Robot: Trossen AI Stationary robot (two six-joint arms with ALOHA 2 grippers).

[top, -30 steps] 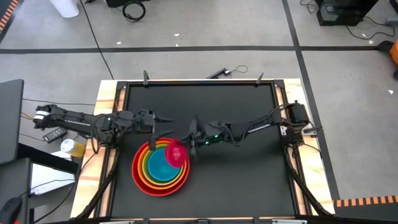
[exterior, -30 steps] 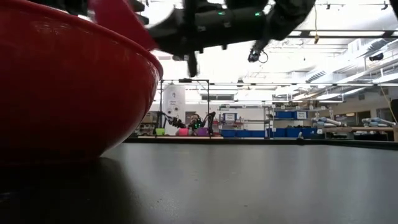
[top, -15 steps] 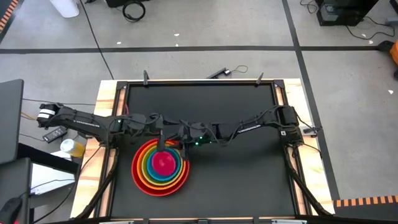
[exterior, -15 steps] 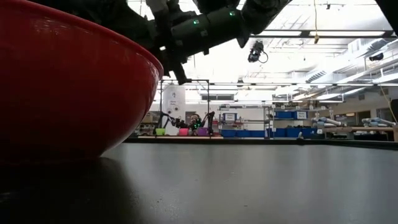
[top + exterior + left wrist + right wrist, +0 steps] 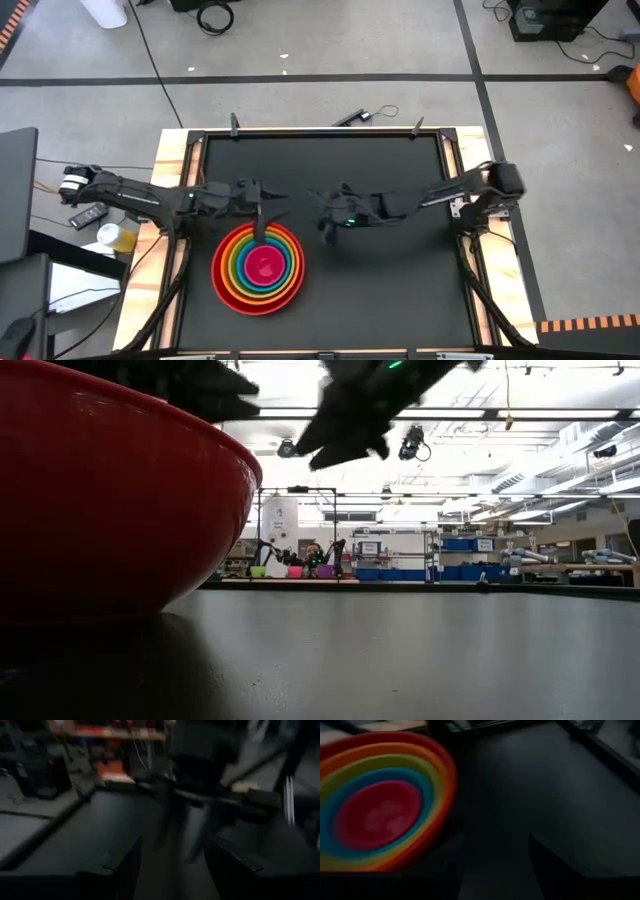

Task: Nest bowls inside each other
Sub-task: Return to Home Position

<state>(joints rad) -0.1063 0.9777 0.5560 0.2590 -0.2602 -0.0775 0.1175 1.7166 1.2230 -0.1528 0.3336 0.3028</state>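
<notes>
Five bowls sit nested on the black table near its front left. The red bowl (image 5: 224, 287) is outermost and stands on its base; it fills the left of the low view (image 5: 110, 500). Inside it come orange, yellow-green and blue, with the pink bowl (image 5: 262, 266) (image 5: 377, 817) innermost. My right gripper (image 5: 323, 219) (image 5: 485, 880) hangs open in the air to the right of the stack, holding nothing. My left gripper (image 5: 272, 200) (image 5: 172, 865) hovers open just beyond the stack's far rim, also holding nothing.
The black mat (image 5: 400, 290) lies bare to the right of the stack and toward the far edge. A raised dark frame with wooden borders (image 5: 170, 150) runs round the table. My two grippers face each other closely above the table's middle.
A second ago my right gripper held the pink bowl tilted over the stack. It has let go, and the bowl now lies level inside the blue one. The gripper has since risen and drawn back toward the table's right edge.
</notes>
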